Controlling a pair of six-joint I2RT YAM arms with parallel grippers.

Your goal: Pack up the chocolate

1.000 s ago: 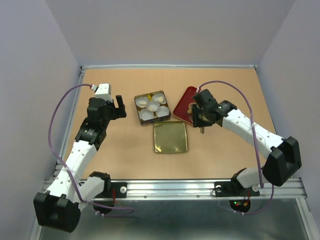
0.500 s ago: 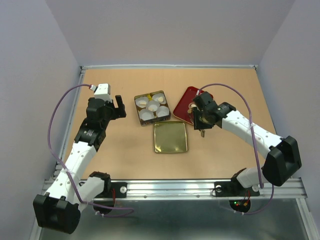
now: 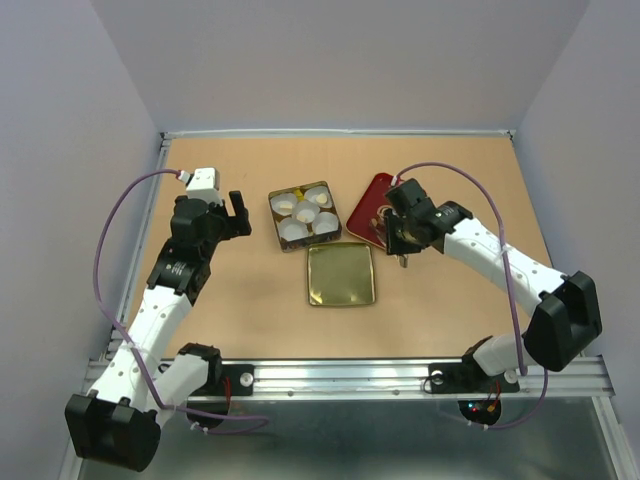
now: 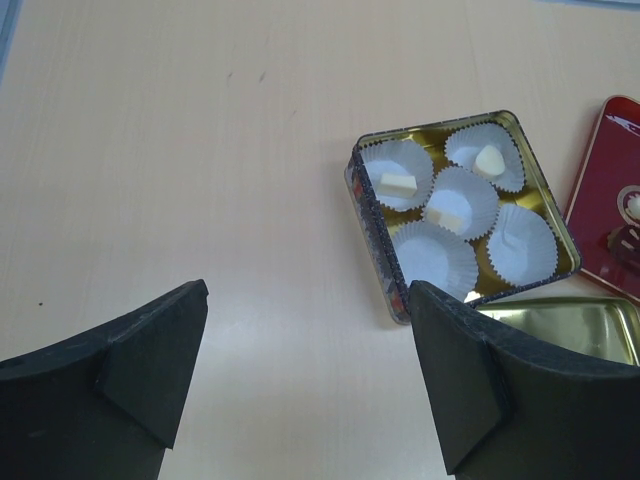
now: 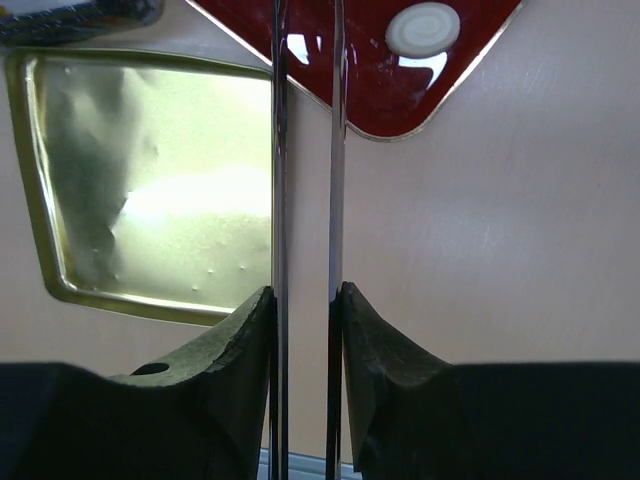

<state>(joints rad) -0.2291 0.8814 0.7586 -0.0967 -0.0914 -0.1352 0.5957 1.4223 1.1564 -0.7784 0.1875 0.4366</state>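
right pincer (image 5: 306, 300) grips tweezers (image 5: 279, 150); gold lid (image 5: 150, 180) beside red tray (image 5: 380, 90)

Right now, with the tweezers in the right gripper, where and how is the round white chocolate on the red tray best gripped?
Across its rounded sides, coming down from above. The white chocolate lies flat on the red tray, a low disc with its swirled top up, so the tweezers held in the right gripper can probably straddle it, one blade each side.

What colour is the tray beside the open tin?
The tray is glossy dark red; the right wrist view shows it best.
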